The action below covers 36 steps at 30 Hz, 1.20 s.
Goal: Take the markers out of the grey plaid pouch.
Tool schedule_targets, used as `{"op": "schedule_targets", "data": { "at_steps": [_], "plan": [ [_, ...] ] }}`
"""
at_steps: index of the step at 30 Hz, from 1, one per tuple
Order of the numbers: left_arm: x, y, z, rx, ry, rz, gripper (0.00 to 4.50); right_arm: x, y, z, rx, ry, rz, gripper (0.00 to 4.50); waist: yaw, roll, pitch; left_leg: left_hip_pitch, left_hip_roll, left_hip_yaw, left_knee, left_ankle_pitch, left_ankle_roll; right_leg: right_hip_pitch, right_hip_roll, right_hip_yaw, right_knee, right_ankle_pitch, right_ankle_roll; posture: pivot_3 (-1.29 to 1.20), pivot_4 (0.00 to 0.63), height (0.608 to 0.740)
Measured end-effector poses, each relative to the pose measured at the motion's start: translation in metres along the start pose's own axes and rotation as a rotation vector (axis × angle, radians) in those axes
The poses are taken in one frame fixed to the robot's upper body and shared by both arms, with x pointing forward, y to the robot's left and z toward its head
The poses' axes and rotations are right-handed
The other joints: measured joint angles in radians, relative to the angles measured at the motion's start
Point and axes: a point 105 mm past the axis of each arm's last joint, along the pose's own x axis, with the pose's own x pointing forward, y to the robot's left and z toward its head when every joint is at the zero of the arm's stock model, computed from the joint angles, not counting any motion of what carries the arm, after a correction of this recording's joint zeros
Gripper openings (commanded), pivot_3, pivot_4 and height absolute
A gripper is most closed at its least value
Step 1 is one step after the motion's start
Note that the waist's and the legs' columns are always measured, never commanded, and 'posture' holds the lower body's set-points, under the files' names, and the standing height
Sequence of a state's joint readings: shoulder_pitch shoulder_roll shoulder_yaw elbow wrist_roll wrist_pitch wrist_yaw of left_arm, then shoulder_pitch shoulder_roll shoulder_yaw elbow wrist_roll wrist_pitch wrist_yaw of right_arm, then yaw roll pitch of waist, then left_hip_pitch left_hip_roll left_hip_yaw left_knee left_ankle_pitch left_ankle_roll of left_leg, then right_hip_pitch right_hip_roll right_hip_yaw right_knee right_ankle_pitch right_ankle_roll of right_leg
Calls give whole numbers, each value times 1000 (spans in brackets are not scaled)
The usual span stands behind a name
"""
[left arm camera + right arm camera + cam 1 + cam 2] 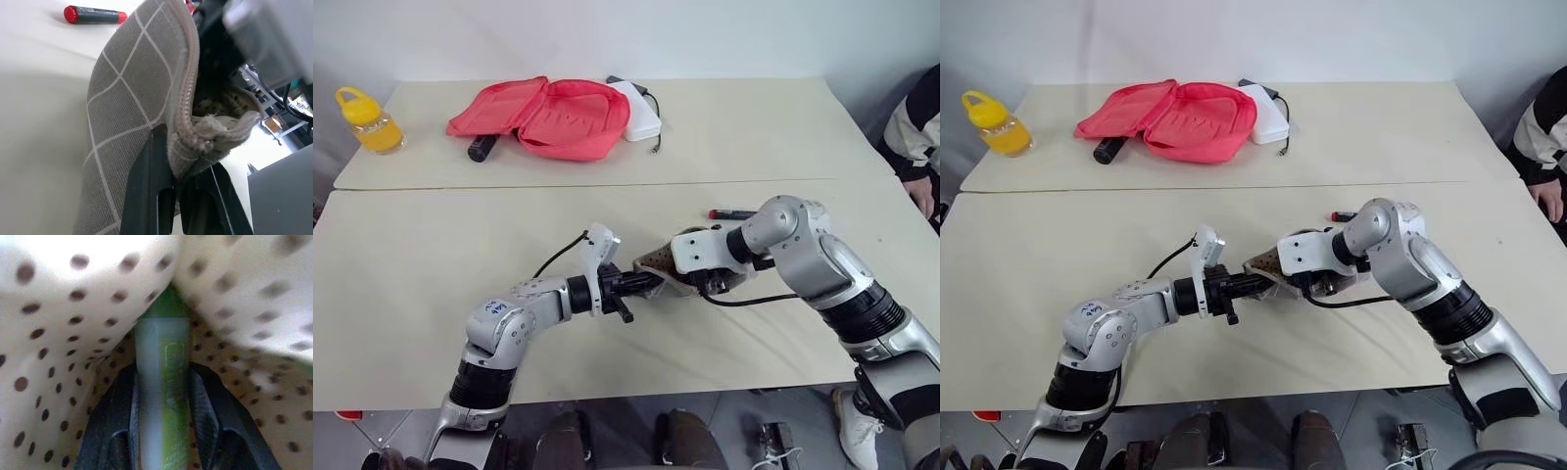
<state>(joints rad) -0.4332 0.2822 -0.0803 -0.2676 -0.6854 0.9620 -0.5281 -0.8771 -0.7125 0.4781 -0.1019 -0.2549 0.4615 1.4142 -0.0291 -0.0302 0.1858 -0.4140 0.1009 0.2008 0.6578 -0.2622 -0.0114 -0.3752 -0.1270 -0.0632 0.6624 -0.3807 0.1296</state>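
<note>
My left gripper (641,282) holds the grey plaid pouch (132,112) above the near table, shut on its zip edge (186,156). The right gripper (163,382) reaches into the pouch's open mouth, among the tan dotted lining (58,333). Its two black fingers (115,426) press on either side of a bright green marker (164,333). A dark marker with red ends (732,213) lies on the table just beyond the right wrist, and it is also in the left wrist view (95,15).
On the far table lie an open pink-red case (553,116), a black cylinder (481,148) beside it, a white box with a cable (641,113) and a yellow bottle (370,121) at the far left. A person's sleeve (920,127) shows at the right edge.
</note>
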Motion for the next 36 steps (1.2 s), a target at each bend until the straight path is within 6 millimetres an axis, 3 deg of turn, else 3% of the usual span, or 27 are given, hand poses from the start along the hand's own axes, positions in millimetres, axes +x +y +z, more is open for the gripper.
{"op": "schedule_targets", "data": {
  "at_steps": [13,23,29,36],
  "plan": [
    [7,6,16,43,-78,26,0,-25,-8,-9,18,18,-52,1030,1,0,0,-3,0,-2,1,0,0,-1,0,-2,-1,0,0,0,150,740],
    [6,10,19,114,-64,47,0,-24,-8,-22,23,41,-64,1029,1,0,0,-5,0,-2,2,0,0,-2,0,-3,-2,0,0,0,150,740],
    [6,13,17,173,-46,77,0,-3,3,-15,71,-13,-25,1029,2,0,0,-7,0,-2,3,0,0,-2,0,-3,-1,0,0,0,150,740],
    [1,17,6,178,-14,95,1987,4,11,-17,72,-3,4,1029,0,0,0,-7,0,-2,3,0,0,-3,1,-4,0,0,0,0,150,740]
  ]
}}
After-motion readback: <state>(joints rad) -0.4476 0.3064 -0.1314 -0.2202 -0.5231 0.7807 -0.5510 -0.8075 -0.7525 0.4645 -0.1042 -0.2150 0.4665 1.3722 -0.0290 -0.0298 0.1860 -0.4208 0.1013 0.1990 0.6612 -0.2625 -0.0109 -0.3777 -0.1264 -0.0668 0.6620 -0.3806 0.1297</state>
